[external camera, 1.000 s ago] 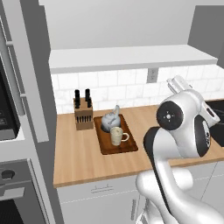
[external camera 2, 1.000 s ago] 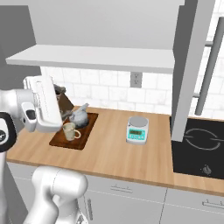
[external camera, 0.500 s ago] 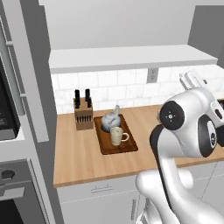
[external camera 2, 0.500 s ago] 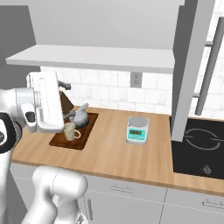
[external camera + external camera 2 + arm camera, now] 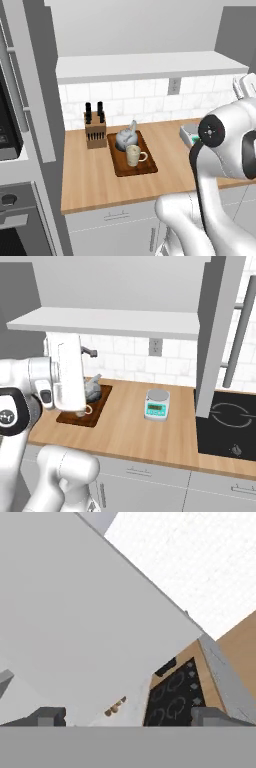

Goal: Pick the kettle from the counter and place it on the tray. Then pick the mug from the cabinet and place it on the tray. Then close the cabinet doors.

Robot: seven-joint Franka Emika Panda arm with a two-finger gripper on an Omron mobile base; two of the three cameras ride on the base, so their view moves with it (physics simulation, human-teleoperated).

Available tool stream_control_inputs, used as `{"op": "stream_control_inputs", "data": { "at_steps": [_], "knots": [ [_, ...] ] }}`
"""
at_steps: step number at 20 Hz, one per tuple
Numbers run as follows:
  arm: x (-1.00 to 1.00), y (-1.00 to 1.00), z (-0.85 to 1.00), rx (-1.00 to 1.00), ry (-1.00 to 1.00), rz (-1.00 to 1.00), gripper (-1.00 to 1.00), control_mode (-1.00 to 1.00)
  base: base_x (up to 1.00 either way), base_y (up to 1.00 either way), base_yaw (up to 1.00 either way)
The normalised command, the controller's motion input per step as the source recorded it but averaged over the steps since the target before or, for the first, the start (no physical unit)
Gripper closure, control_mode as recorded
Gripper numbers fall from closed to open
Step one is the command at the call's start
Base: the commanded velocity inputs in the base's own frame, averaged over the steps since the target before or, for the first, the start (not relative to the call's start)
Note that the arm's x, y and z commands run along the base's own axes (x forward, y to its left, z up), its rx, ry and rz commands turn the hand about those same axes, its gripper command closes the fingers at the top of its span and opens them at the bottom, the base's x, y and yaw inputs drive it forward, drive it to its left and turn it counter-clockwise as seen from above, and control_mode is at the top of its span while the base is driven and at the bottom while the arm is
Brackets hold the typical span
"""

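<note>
the kettle (image 5: pixel 125 139) and the mug (image 5: pixel 133 155) both sit on the tray (image 5: pixel 142 169), kettle at the far end and mug just in front of it, touching or nearly so; the tray lies on the wooden surface (image 5: pixel 90 182) just beside the knife block (image 5: pixel 95 131). judging from that, what is left is closing the cabinet doors.

the tool (image 5: pixel 128 716) is up high with its jaws spread wide and nothing between them; its two dark fingertips (image 5: pixel 47 716) frame a broad pale grey panel (image 5: pixel 90 617) that looks like a cabinet door or the cupboard's underside, seen very close and at a steep roll. i cannot tell which, nor whether it is touching.

risks from here, as i judge them:
- the panel offers no visible handle in the hand view, so a push could land off-centre or glance off the edge, leaving the door ajar.
- the white forearm (image 5: pixel 67 373) hides part of the tray in the right base view; a wide swing down or sideways could clip the kettle's arched handle or knock the mug off the tray.
- the digital scale (image 5: pixel 156 404) stands further along the surface, near the cooktop (image 5: pixel 227 423), and a low elbow sweep could shove it.
- open jaws could catch a door edge.
</note>
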Motion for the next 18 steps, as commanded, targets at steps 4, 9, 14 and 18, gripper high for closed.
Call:
{"op": "stream_control_inputs", "data": {
  "at_steps": [4,9,14,18],
  "knots": [
    [-0.47,-0.71,0.25,0.06,-0.2,0.0,-1.0,-1.0,0.0,0.0,0.0],
    [-0.5,-0.75,0.33,0.09,-0.17,-0.01,-1.0,-1.0,0.0,0.0,0.0],
    [-0.3,-0.89,0.19,0.14,-0.01,-0.14,-1.0,-1.0,0.0,0.0,0.0],
    [-0.51,-0.71,0.22,0.14,-0.15,-0.01,-1.0,-1.0,0.0,0.0,0.0]
  ]
}}
